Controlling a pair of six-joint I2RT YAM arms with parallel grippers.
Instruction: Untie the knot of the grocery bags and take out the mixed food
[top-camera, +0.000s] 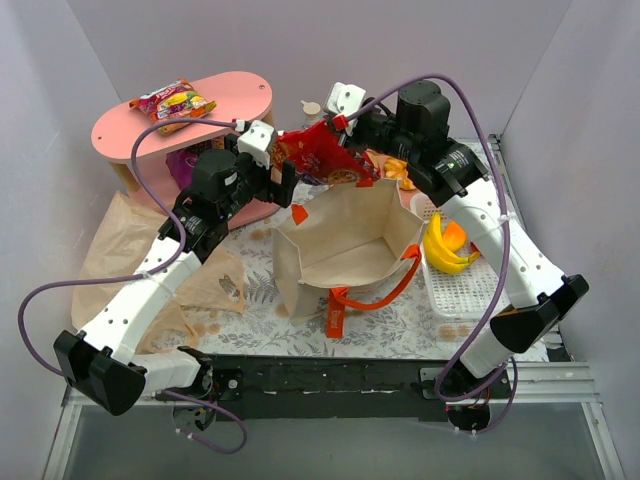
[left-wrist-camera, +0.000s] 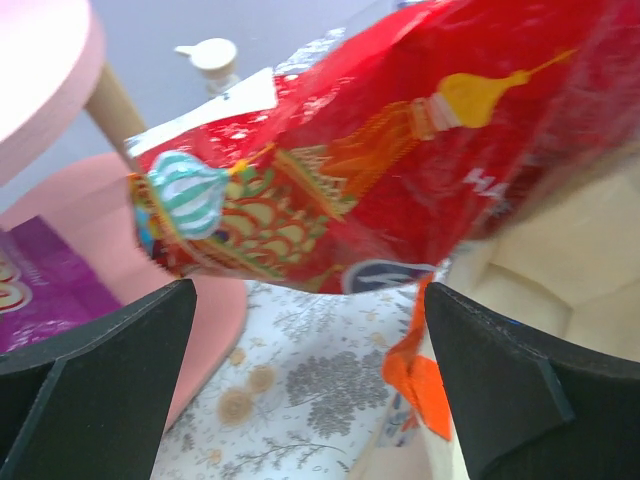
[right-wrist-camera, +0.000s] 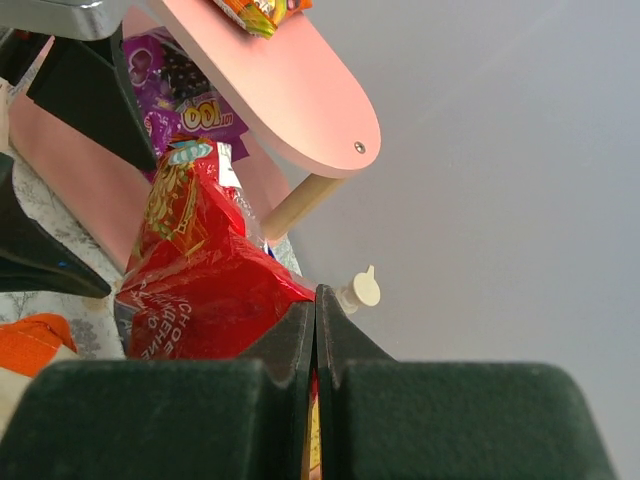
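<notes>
The cream canvas tote (top-camera: 345, 245) stands open in the middle of the table, its orange handles (top-camera: 350, 298) hanging at the front. My right gripper (top-camera: 336, 132) is shut on the edge of a shiny red-yellow snack packet (top-camera: 320, 155) and holds it in the air behind the tote's far left corner; its shut fingertips (right-wrist-camera: 316, 300) pinch the packet (right-wrist-camera: 200, 290). My left gripper (top-camera: 285, 185) is open and empty just left of the packet (left-wrist-camera: 400, 170), its fingers (left-wrist-camera: 520, 380) wide apart. The tan plastic bag (top-camera: 120, 250) lies flattened at the left.
A pink two-level stand (top-camera: 230, 95) at the back left holds a snack packet (top-camera: 175, 103) on top and a purple packet (top-camera: 183, 163) below. A white mesh basket (top-camera: 455, 290) at the right holds bananas (top-camera: 440, 252) and an orange wedge (top-camera: 456, 235). A pump bottle (top-camera: 311, 108) stands behind.
</notes>
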